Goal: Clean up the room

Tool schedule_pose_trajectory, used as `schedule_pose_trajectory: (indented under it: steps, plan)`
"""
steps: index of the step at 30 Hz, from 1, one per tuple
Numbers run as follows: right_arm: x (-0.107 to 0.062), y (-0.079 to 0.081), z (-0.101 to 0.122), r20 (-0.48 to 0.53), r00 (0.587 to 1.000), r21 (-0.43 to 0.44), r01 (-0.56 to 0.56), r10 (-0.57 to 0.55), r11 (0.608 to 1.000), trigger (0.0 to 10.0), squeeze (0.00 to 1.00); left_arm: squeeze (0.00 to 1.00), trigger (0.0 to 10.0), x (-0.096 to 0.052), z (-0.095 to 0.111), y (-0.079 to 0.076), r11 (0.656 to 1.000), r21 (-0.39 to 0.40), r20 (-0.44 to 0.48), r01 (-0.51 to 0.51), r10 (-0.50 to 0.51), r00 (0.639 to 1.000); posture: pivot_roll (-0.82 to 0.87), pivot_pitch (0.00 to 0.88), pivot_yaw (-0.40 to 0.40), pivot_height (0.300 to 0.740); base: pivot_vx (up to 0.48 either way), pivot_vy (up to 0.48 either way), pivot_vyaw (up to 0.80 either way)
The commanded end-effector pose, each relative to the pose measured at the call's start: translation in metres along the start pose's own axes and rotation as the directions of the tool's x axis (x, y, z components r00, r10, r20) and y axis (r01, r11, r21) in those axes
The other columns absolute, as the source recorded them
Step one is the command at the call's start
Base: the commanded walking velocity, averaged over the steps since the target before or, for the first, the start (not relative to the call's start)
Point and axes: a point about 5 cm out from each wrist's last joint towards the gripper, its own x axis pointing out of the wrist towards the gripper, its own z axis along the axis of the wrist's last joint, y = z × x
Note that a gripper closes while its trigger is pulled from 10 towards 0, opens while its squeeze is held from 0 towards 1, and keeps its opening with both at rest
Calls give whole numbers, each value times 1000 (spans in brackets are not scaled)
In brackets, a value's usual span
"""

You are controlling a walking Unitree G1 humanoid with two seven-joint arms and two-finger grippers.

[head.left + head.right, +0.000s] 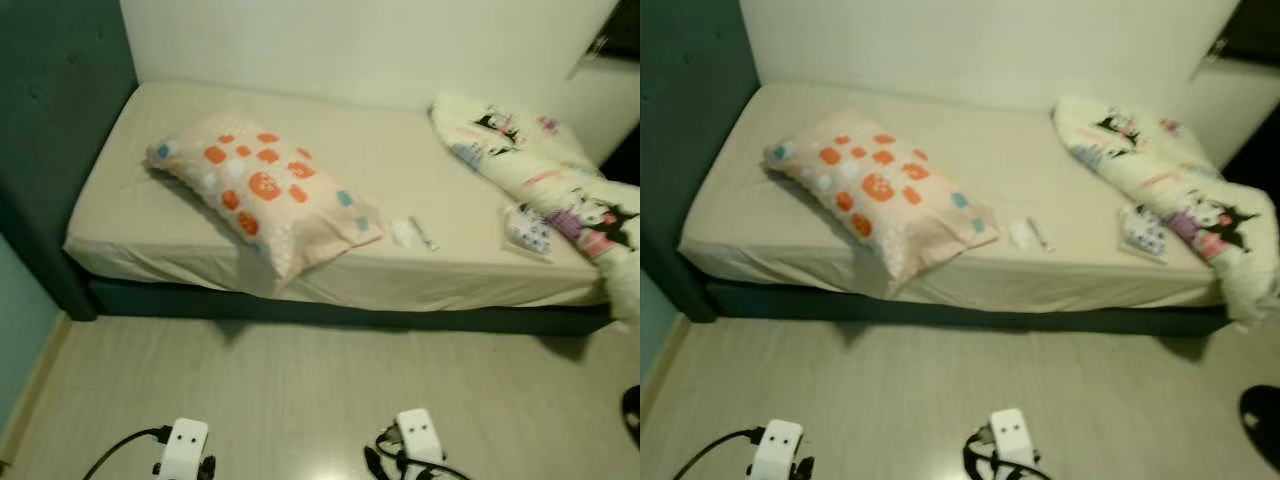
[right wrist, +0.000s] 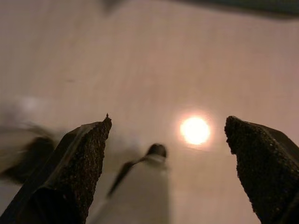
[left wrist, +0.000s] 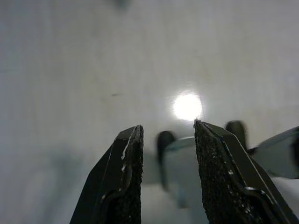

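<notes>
— On the bed (image 1: 130, 215), what waits to be tidied?

— A pillow (image 1: 262, 190) with orange and blue spots lies crooked. Its long axis runs from the far left to the near right, and its near corner hangs over the mattress edge. At the right end a blanket with cartoon prints (image 1: 560, 185) is bunched and falls over the side. Between them, near the front edge, lie a crumpled white tissue (image 1: 402, 233), a small tube-like thing (image 1: 424, 233) and a small printed packet (image 1: 527, 232).

— Which step is in hand?

— I judge it is the approach. Both arms hang low over the floor (image 1: 300, 390), well apart from the bed. The left gripper (image 3: 168, 140) has its fingers a little apart and holds nothing; the right gripper (image 2: 166, 126) is spread wide and also empty.

— And the next move?

— Probably to walk closer, then raise one arm toward the small litter or the pillow.
</notes>
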Motion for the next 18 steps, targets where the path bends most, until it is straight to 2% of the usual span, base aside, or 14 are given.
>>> schedule_pose_trajectory:
  steps: [1,18]
  plan:
    - [-4,-8,-7,-29,999,3,21,-21,1000,10000,0,0,10000,-1,-4,-7,1000,-13,-13,19,-19,1000,85,44,-43,733,300,0,0]
    - [-4,-8,-8,-37,999,-16,10,-10,1000,10000,0,0,10000,0,-3,-9,1000,-13,-12,22,-22,1000,85,40,-49,733,313,0,0]
